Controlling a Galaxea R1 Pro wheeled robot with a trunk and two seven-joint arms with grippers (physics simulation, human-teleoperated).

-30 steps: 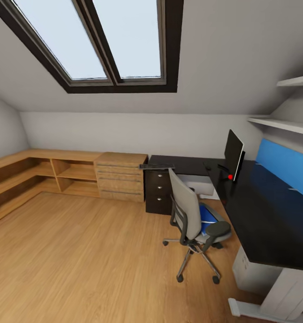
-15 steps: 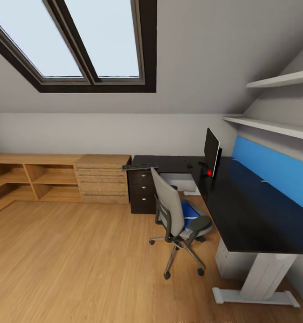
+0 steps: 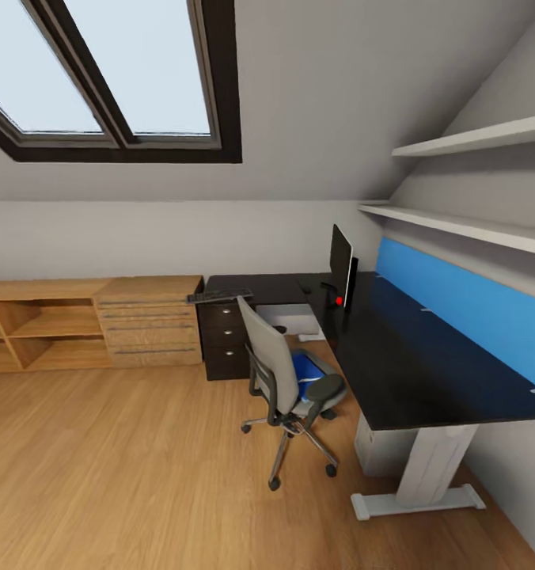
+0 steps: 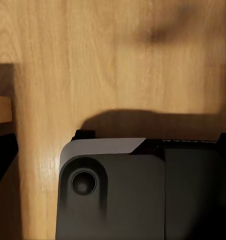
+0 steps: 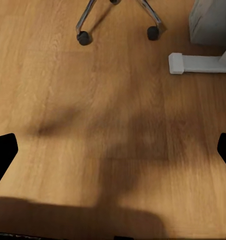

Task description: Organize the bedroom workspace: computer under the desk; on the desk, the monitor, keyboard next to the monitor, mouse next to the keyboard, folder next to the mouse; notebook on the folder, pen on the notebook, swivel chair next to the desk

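Panning right, camera is bringing the desk nearer centre while robot is turning on the spot; folder is sitting on swivel chair, keyboard apparently on desk's far end, right gripper gaping empty, left jaws can't tell; next: reaching the folder.

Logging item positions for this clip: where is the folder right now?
In the head view, the folder lies on the swivel chair's seat, right of centre, beside the desk.
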